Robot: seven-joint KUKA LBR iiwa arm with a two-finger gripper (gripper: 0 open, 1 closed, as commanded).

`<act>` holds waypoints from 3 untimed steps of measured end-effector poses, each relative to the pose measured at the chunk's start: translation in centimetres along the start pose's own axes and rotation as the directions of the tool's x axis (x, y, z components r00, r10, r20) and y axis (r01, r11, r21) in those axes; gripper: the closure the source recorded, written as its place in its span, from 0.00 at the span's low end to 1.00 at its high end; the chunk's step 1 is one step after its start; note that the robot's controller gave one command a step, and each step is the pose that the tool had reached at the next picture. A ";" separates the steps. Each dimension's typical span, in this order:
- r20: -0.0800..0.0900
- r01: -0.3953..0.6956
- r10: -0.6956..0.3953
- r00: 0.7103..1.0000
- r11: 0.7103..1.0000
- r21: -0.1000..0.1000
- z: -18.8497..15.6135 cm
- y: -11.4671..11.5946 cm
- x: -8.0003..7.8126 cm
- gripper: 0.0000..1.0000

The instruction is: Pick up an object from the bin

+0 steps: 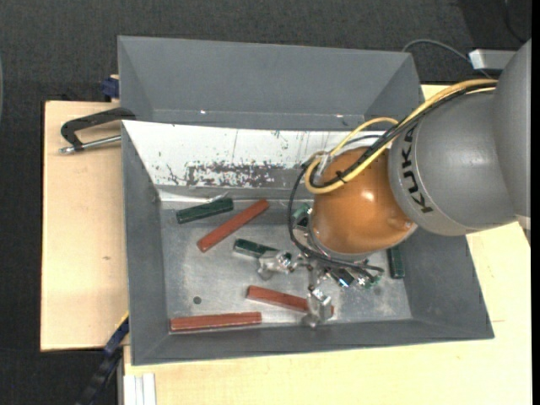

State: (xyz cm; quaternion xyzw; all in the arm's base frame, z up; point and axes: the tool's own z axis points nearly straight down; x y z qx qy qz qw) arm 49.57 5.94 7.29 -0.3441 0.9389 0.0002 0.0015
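Note:
My gripper (297,287) hangs low in the bin's front middle, under the orange wrist cover. Its fingers stand open and nothing is held between them. One fingertip (272,266) is at the left and the other fingertip (319,310) is near the front wall. A short red-brown bar (272,297) lies flat on the floor, its right end running in between the two fingers. A small dark green piece (251,247) lies just left of the upper finger.
A long red-brown bar (216,321) lies along the front wall at the left. A slanted red-brown bar (233,225) and a dark green bar (204,210) lie toward the back left. Another dark green piece (395,265) shows right of the wrist cover.

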 end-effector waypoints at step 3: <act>0.003 -0.159 0.159 0.987 0.987 0.001 -14.2 2.1 -2.6 1.00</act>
